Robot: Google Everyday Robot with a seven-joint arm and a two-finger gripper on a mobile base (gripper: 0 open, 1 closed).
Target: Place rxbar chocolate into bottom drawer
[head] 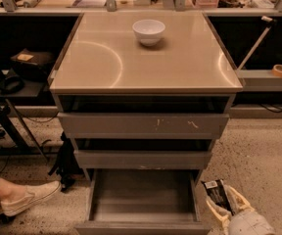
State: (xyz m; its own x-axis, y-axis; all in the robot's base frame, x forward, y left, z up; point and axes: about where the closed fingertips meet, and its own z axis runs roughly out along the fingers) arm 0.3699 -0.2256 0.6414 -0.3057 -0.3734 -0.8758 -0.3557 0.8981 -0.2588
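- The small, flat, black rxbar chocolate (216, 190) is shining like glossy plastic film, pinched in the cream, matt-looking gripper (224, 203) low at the right, just beside the open tray.
- The lowest grey metal bottom drawer (142, 200) is showing smooth, matt paint.
- The two grey metal drawer fronts (143, 125) above are showing scuffed paint.
- The beige cabinet top (146, 65) is reflecting light, smooth and semi-glossy.
- The round white bowl (149, 31) is gleaming like glazed ceramic.
- The speckled floor (261, 151) is looking rough and matt.
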